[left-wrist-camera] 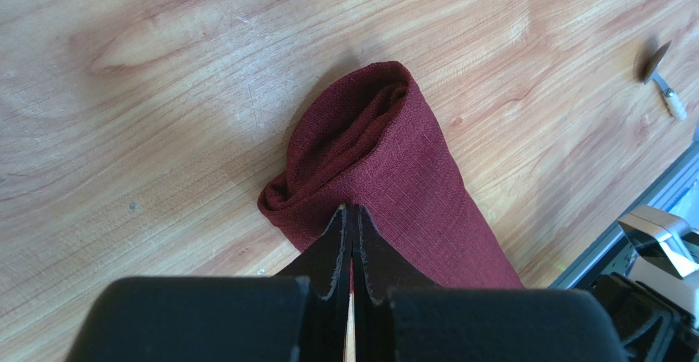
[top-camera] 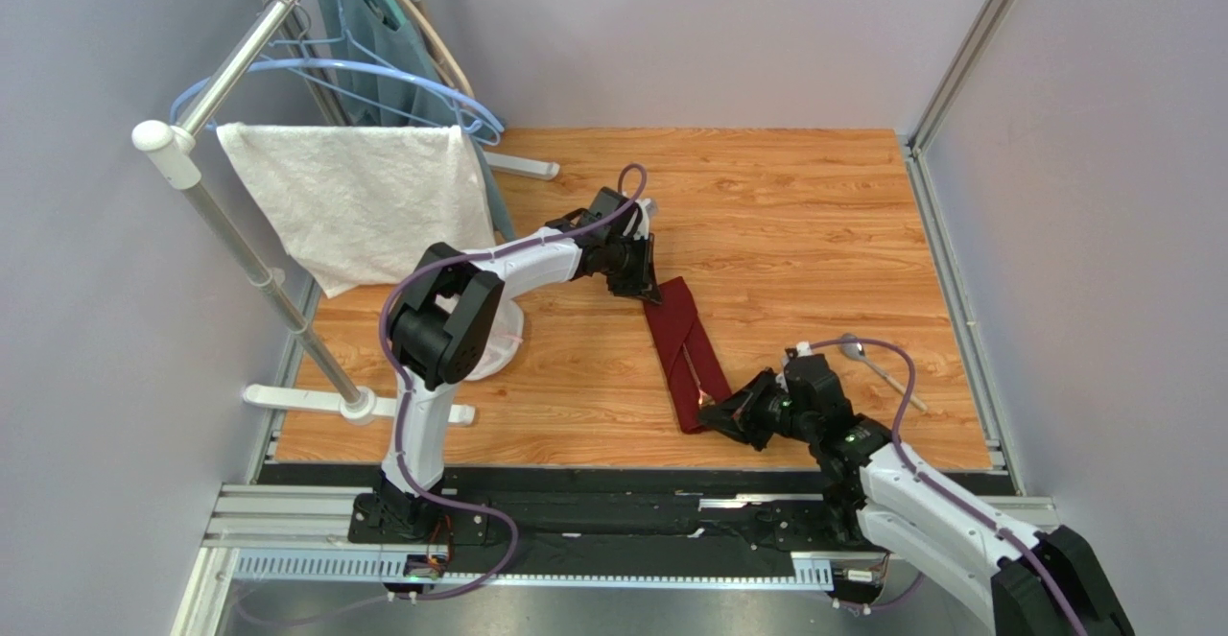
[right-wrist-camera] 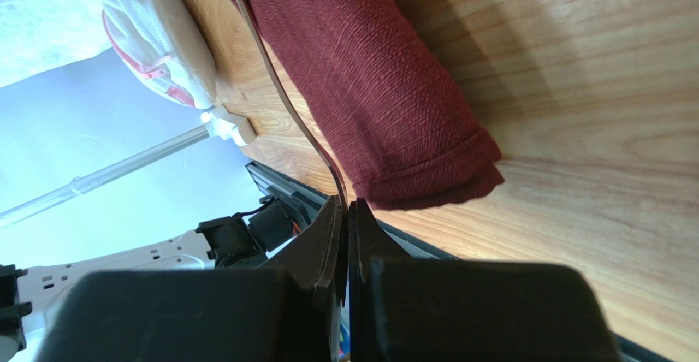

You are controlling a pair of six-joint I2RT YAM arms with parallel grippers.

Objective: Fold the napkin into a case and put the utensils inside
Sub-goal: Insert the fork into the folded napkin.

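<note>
Step in hand, by my reading: loading the first utensil into the case [top-camera: 678,341], which is already folded to a narrow maroon strip lying diagonally at centre frame in the top view, upper end toward centre-left, lower end toward the bottom right. Right pincer [right-wrist-camera: 344,206] is pressed together on a thin dark strip [right-wrist-camera: 279,92] that runs from its tips up along the left edge of the case in the right wrist view. This is probably a utensil's shaft seen edge-on; cannot confirm. Left pincer [left-wrist-camera: 351,213] is also pressed together, tips touching the top layer at the case's upper end. Whether it has a fold of cloth caught, I cannot tell. To do this well: left arm should pin its end to the table [top-camera: 807,219] so the cloth does not slide or bunch. The right should hold the strip low, flat and in line with the case's long axis, and feed slowly. Risk: the end below the left tips looks rolled and loose in the left wrist view, so a hard push could open the fold. Relative position: the case's lower hem sits just beside the right tips, to their upper right in that wrist view, and the case spans between the two pincers. A second utensil [top-camera: 882,363] lies bare on the table, right of the case, near the right arm.
</note>
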